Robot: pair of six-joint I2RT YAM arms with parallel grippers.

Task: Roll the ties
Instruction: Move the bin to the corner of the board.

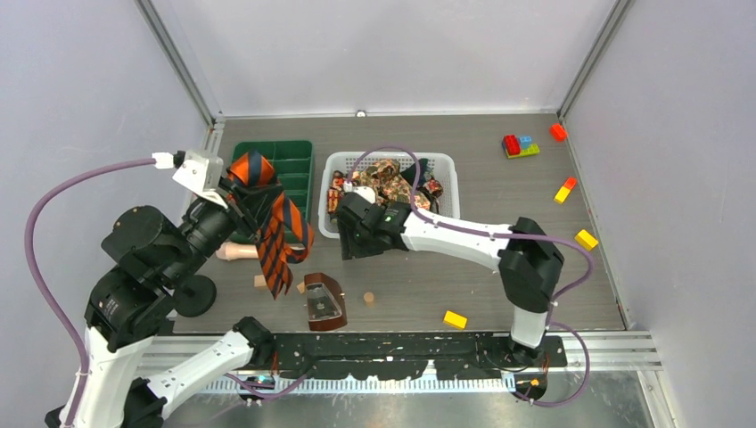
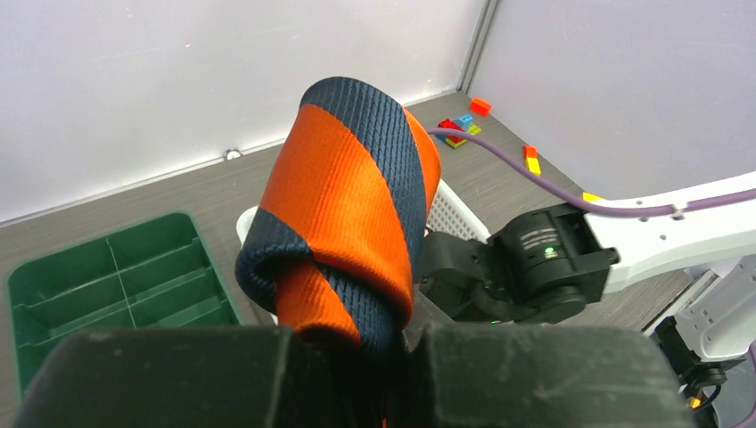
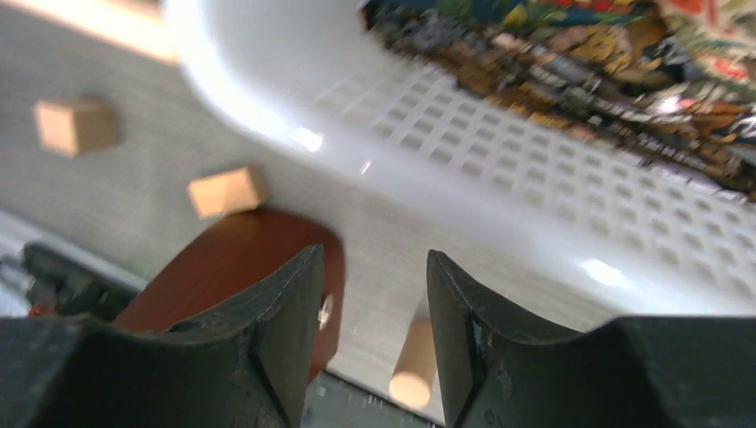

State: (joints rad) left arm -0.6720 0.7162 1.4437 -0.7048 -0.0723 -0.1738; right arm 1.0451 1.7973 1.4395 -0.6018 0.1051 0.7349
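Observation:
My left gripper [image 1: 234, 192] is shut on the orange-and-dark striped tie [image 1: 272, 227] and holds it above the table; its loose end hangs down toward the near side. In the left wrist view the tie [image 2: 352, 209] is folded into a loop between my jaws. Paisley ties [image 1: 388, 181] lie heaped in the white mesh basket [image 1: 444, 183]; they also show in the right wrist view [image 3: 571, 67]. My right gripper [image 1: 349, 239] is open and empty, just off the basket's near left corner [image 3: 428, 152]. A dark green tie shows in the basket.
A green divided tray [image 1: 290, 169] stands left of the basket. A brown wooden piece [image 1: 323, 301], small wooden blocks [image 3: 227, 190] and a wooden peg [image 3: 412, 364] lie on the table near my right gripper. Coloured bricks [image 1: 520, 145] are scattered at the right.

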